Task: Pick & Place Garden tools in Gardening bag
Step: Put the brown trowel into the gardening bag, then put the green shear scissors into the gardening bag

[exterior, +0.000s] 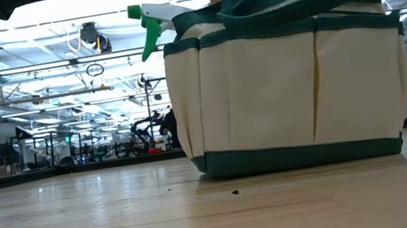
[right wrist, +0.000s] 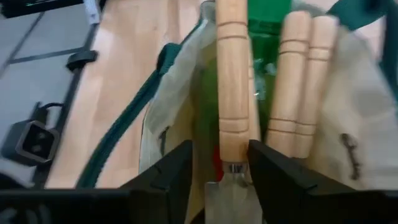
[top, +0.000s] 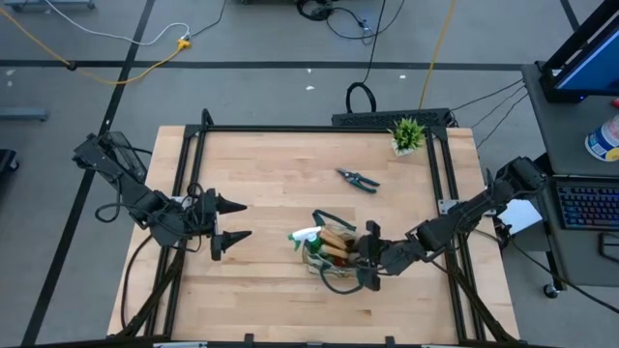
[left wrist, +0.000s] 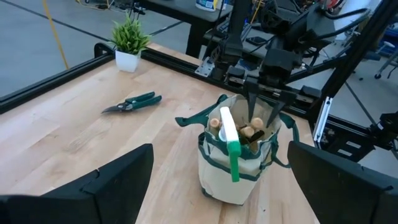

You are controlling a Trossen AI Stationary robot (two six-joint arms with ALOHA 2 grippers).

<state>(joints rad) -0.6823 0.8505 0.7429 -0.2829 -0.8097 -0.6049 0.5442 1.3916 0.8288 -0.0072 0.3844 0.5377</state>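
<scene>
The gardening bag (top: 324, 253) stands upright on the table right of centre, beige with green trim (exterior: 287, 77). A green spray bottle (left wrist: 230, 138) and several wooden handles (left wrist: 249, 129) stick out of its top. My right gripper (left wrist: 262, 112) reaches into the bag's mouth from the table's right, open. Its fingers stand on either side of a wooden-handled trowel (right wrist: 233, 93), where handle meets metal. Dark pruning shears (top: 358, 179) lie flat on the table farther back. My left gripper (top: 247, 219) hovers open left of the bag, holding nothing. My right gripper has one finger (right wrist: 270, 177) right beside the trowel's handle base (right wrist: 235, 163), and the other finger stands apart with a gap. Whether the near finger touches the handle I cannot tell. The fingers slant down into the bag and lie along the tool.
A small potted green plant (top: 407, 133) stands at the table's far right corner. A black frame (top: 198, 155) runs around the tabletop. Bare wood lies between the bag and my left gripper, and along the near edge.
</scene>
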